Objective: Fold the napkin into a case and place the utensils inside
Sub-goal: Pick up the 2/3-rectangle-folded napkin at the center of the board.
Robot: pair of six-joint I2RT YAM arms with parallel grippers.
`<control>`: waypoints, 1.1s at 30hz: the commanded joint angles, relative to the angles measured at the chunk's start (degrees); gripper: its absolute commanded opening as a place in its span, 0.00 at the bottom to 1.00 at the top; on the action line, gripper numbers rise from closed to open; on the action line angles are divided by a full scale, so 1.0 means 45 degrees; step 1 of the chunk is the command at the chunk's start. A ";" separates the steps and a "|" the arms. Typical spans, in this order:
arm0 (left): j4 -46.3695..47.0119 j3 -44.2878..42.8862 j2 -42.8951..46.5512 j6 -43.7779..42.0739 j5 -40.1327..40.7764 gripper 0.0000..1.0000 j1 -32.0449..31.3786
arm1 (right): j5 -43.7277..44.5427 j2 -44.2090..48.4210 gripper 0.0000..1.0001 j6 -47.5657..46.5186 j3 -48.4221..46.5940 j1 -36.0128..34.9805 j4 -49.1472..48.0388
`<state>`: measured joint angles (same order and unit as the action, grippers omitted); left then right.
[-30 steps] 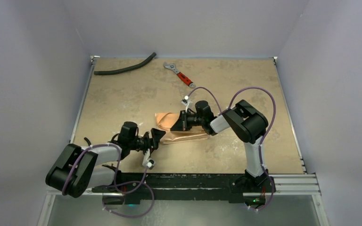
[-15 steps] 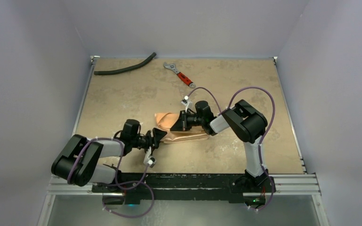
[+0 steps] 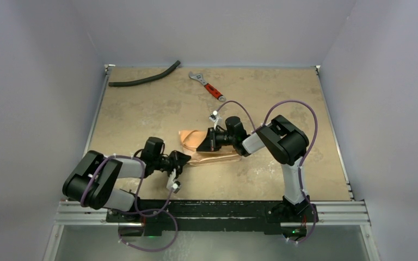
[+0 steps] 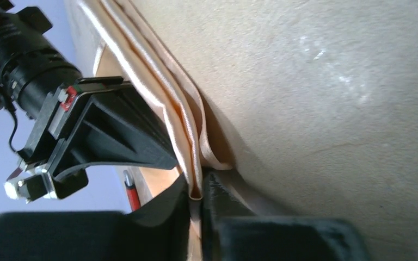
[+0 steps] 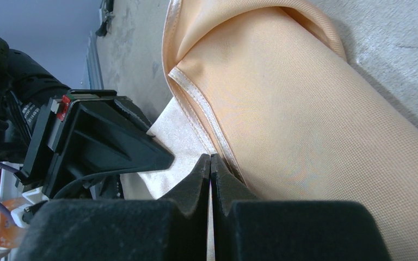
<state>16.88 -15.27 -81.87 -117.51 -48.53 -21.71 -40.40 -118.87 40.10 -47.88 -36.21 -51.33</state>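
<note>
The peach-orange napkin [image 3: 213,155] lies in loose layered folds at the middle of the table. My left gripper [image 3: 184,159] reaches in from the left, low over the table. In the left wrist view it [image 4: 196,191] is shut on the napkin's [image 4: 168,103] stacked hemmed edges, with the cloth pinched between the fingers. My right gripper [image 3: 203,142] comes from the right over the cloth. In the right wrist view it [image 5: 210,159] is shut, tips meeting at the hem of the napkin [image 5: 283,109], which bulges up in a rolled fold. No utensils are in view.
A curved black hose [image 3: 144,76] lies at the back left and a red-handled wrench [image 3: 207,86] at the back middle. Grey walls close the table on three sides. The two grippers are a few centimetres apart over the napkin.
My left gripper has slid a little right onto the napkin's near-left edge and closed on it. The right gripper and the rest of the cloth have stayed put.
</note>
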 commanded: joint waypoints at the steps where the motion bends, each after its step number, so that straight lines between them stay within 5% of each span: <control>1: -0.0888 -0.0402 -0.0093 -0.0674 -0.0023 0.00 -0.0109 | 0.0424 -0.0249 0.03 -0.0651 0.0203 -0.0011 0.1383; 11: -0.3459 -0.1389 -0.0122 -0.0703 0.0338 0.00 -0.0214 | 0.0076 0.0822 0.13 -0.0756 0.0301 -0.0021 0.0641; 16: -0.4718 -0.2013 0.0164 0.0729 0.0757 0.00 -0.0431 | 0.0390 0.2558 0.33 -0.2150 0.0427 0.0018 0.1240; 20: -0.5226 -0.2255 0.0207 0.1305 0.0899 0.00 -0.0504 | 0.1233 0.4643 0.52 -0.3283 0.2465 -0.0049 -0.1738; 27: -0.5780 -0.2638 0.0349 0.2494 0.1017 0.00 -0.0929 | 0.2620 0.6163 0.82 -0.7729 0.4107 -0.1471 -0.2238; 33: -0.5887 -0.2677 0.0466 0.2672 0.1022 0.00 -0.0937 | 0.4830 0.5853 0.86 -1.0122 0.4928 -0.2793 -0.2796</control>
<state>-6.87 -26.15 -80.66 -108.47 -42.63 -25.65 -26.79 -92.27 5.04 -27.49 -46.83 -58.67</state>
